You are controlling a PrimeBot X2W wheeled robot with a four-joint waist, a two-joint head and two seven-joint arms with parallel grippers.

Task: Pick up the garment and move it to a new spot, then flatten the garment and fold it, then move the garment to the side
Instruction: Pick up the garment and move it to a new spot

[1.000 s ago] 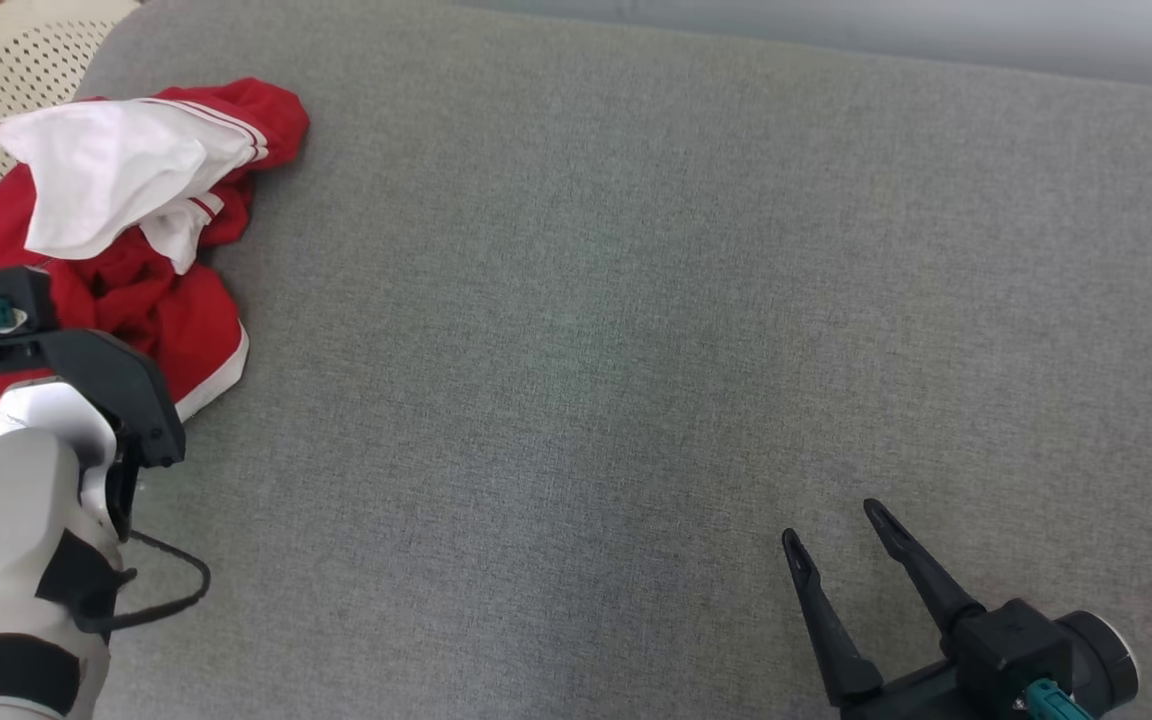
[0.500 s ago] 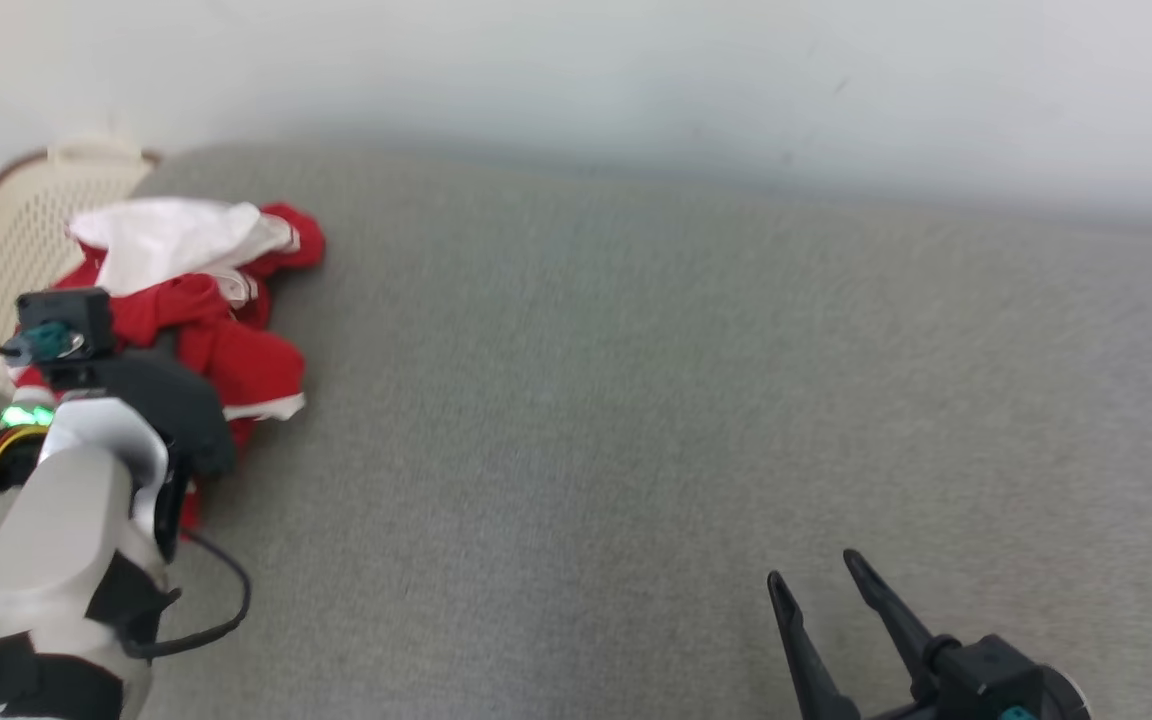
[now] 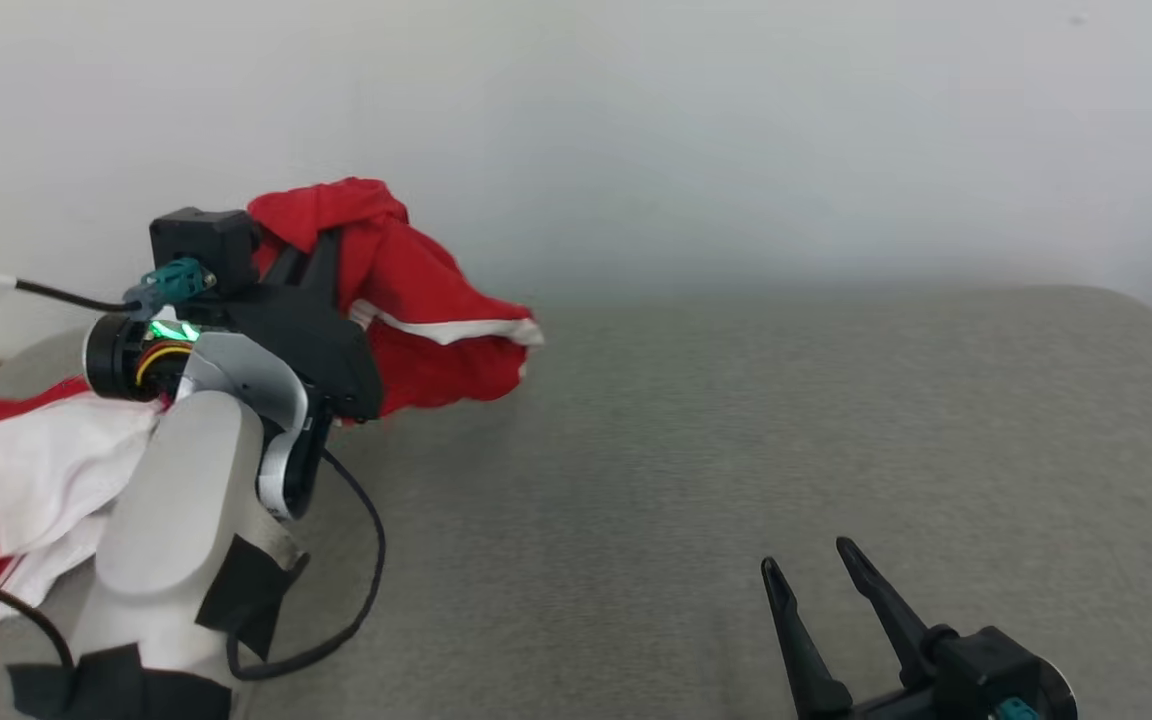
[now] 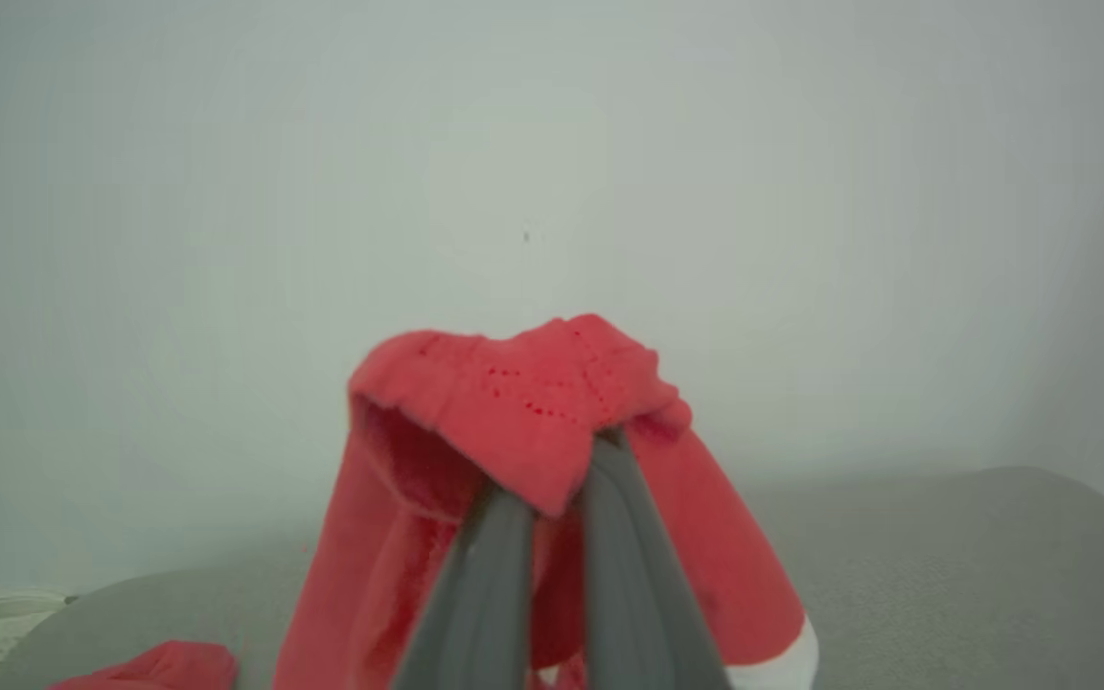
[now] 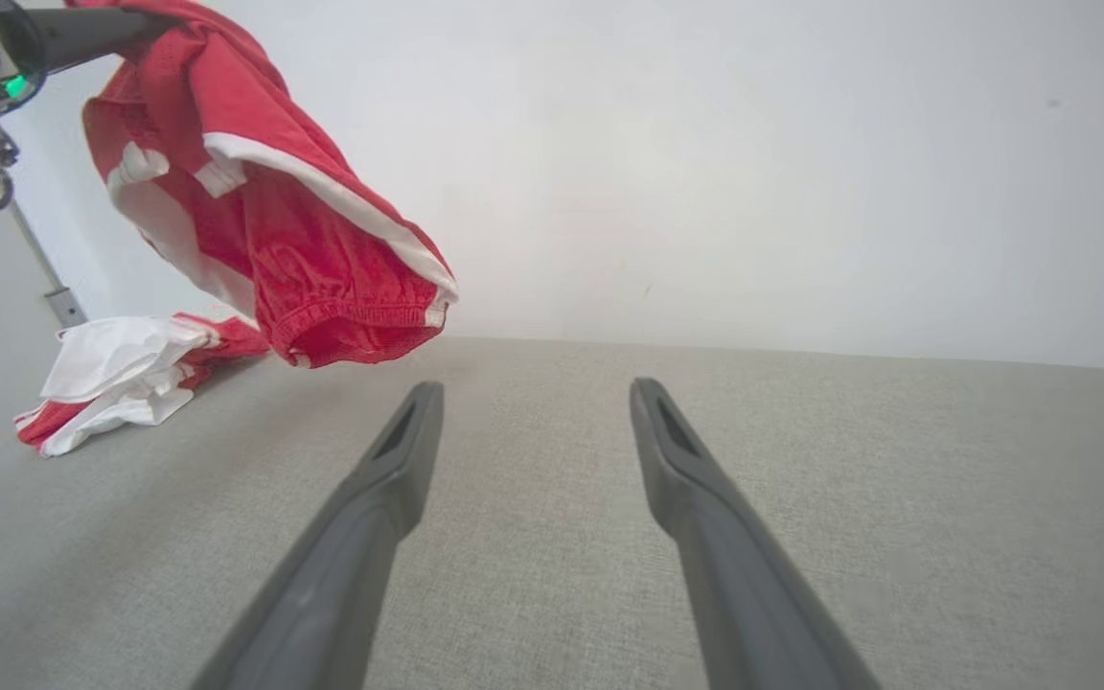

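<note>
Garment (image 3: pixel 416 310) — red, white-trimmed — hangs pinched in the left gripper (image 3: pixel 321 258) above the left end of the grey surface (image 3: pixel 686 450), drooping rightward toward the right gripper (image 3: pixel 806 556), which is spread wide, empty and well apart.

The head view looks forward and a little down from behind both arms, across the grey surface (image 3: pixel 736 450) to the pale wall (image 3: pixel 636 120), with the left arm (image 3: pixel 176 500) at its lower left and the right jaws at its lower right. The left wrist view sits close behind the left jaws and faces that same wall, the red garment (image 4: pixel 514 402) right before its lens. The right wrist view lies low over the surface, looks along the right jaws, and shares with the head view the garment, the left arm and the wall.
</note>
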